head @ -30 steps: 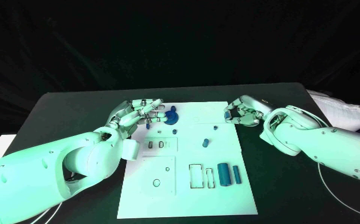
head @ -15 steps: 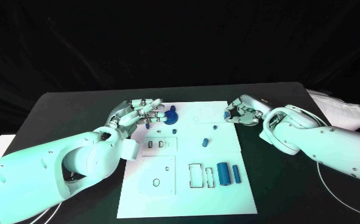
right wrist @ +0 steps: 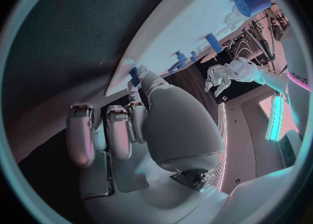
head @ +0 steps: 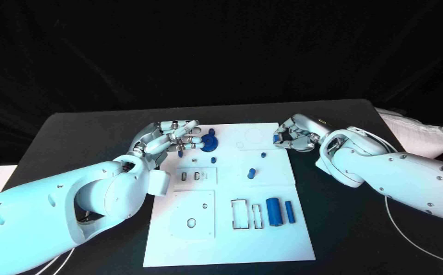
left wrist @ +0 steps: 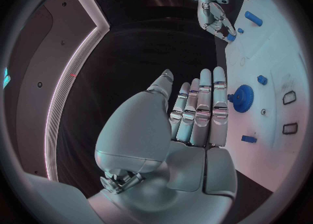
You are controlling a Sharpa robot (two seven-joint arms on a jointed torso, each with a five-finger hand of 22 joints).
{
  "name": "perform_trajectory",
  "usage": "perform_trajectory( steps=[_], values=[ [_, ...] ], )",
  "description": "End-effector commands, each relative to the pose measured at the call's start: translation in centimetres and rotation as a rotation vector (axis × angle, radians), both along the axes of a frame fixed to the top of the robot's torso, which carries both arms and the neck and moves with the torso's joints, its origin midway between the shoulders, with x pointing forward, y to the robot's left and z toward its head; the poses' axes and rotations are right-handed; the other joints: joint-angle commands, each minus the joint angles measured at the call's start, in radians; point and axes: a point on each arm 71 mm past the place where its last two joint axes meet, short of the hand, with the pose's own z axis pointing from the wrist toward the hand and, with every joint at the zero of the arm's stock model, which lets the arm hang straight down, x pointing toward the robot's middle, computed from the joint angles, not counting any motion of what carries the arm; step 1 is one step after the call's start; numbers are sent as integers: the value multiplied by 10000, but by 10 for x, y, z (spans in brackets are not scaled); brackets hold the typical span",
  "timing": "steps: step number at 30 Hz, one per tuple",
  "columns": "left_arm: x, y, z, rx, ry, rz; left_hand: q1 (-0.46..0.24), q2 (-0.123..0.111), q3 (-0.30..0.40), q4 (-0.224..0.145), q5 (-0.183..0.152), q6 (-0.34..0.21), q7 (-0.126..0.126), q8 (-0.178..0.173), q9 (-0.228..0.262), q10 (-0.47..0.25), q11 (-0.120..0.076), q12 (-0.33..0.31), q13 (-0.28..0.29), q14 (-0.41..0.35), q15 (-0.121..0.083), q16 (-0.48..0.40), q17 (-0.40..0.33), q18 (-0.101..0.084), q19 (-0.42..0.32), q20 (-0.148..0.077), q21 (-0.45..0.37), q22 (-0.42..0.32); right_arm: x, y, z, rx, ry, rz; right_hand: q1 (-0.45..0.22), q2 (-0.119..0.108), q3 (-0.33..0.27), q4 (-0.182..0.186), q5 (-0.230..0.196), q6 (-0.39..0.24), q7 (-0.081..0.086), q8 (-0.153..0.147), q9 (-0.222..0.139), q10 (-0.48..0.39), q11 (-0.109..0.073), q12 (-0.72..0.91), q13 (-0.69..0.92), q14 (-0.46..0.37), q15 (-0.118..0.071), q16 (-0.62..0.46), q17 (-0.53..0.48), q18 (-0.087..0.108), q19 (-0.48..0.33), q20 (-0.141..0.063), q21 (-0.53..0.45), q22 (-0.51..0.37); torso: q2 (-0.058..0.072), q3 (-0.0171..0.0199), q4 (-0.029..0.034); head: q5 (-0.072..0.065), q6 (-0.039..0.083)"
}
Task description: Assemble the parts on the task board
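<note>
The task board [head: 231, 192] lies centre frame in the head view, a white plate running from mid-picture toward the bottom edge on the black table [head: 83, 134]. The left hand [head: 169, 135] sits at the board's upper left corner; in the left wrist view its fingers [left wrist: 199, 109] lie straight and side by side, nothing held, with a blue gear-shaped part [left wrist: 244, 97] just beside the fingertips on the board. The same gear [head: 210, 142] shows in the head view, upper left of the board, just right of the hand. The right hand [head: 297, 135] is at the board's upper right edge, fingers curled inward — a small blue part [right wrist: 133, 74] shows at one fingertip in the right wrist view, but whether it is gripped I cannot tell. Two blue cylinders [head: 280, 212] lie side by side at the board's lower right, a small blue peg [head: 251, 173] near its middle.
</note>
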Motion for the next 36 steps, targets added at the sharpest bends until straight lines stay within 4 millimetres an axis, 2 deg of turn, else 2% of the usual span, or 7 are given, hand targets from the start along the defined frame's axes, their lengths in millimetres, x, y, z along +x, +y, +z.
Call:
perform_trajectory(
  steps=[1, 5, 9, 16, 20, 30, 36],
  values=[
    [0, -2, 1, -121, -54, -190, 17, 67, 14, -58, -47, 10, 57, -56, -4, 46, 58, -51, -6, -37, 31, -48, 22, 101, 73, -24, -67, -13, -1, 2, 1, 36, -228, -259, -109, 14, 78, 8, 76, 150, -47, 109, 48, 224, -116, 34, 1430, 1022, -114, 42, 2539, -113, 86, -69, 48, 674, -6, -5, 12, 16, 1],
    [0, -1, 1, -104, -56, -151, 17, 67, 14, -58, -47, 10, 57, -56, -4, 46, 58, -51, -6, -37, 31, -48, 22, 101, 73, -24, -67, -13, -5, 9, 6, 313, -331, -230, -144, 74, 131, -8, 199, 255, -99, 139, 71, 236, -164, 44, 1441, 1026, -149, 48, 2554, -116, 96, -102, 55, 689, -10, -1, -1, 41, 7],
    [1, 1, 0, -77, -57, -88, 18, 68, 15, -60, -47, 10, 57, -56, -4, 46, 58, -51, -6, -37, 31, -49, 24, 101, 74, -24, -69, -13, -10, 23, 14, 533, -392, -141, -225, 94, 144, 4, 288, 320, -132, 155, 88, 232, -194, 24, 1432, 1024, -174, 45, 2545, -115, 96, -129, 54, 685, -20, -16, -1, 43, 21],
    [4, 6, -1, -10, -78, 53, 19, 70, 16, -63, -47, 10, 57, -57, -4, 47, 58, -52, -6, -37, 31, -51, 26, 101, 75, -24, -71, -13, -22, 56, 26, 568, -413, 119, -225, 157, 218, -48, 360, 390, -181, 173, 110, 214, -237, -26, 1406, 1018, -210, 34, 2520, -112, 92, -162, 48, 673, -38, -46, 51, 100, 7],
    [7, 9, -2, 24, -80, 169, 19, 70, 16, -63, -47, 10, 57, -57, -4, 47, 58, -52, -6, -37, 31, -51, 26, 101, 75, -24, -71, -13, -27, 80, 27, 552, -224, 393, -219, 171, 235, -62, 370, 397, -186, 174, 113, 211, -243, -33, 1402, 1016, -215, 29, 2508, -111, 89, -168, 44, 666, -78, -83, 101, 139, -90],
    [18, 25, -6, 130, -159, 697, 64, 98, 45, -110, -43, 16, 52, -60, -3, 58, 53, -61, -7, -32, 26, -74, 49, 103, 89, -29, -89, -14, -43, 141, 12, 147, 326, 1361, -265, 194, 268, -76, 419, 352, -171, 135, 107, 237, -241, 19, 1441, 1015, -223, 28, 2506, -116, 100, -184, 52, 686, -183, -229, 242, 405, -374],
    [22, 32, -7, 147, -147, 964, 79, 106, 55, -126, -42, 19, 51, -60, -3, 62, 51, -64, -8, -29, 24, -80, 57, 104, 93, -31, -94, -15, -52, 166, -1, -11, 538, 1772, -268, 200, 277, -81, 431, 347, -171, 130, 106, 229, -240, 3, 1431, 1012, -222, 22, 2492, -115, 97, -186, 49, 680, -228, -283, 317, 485, -483]
  ],
)
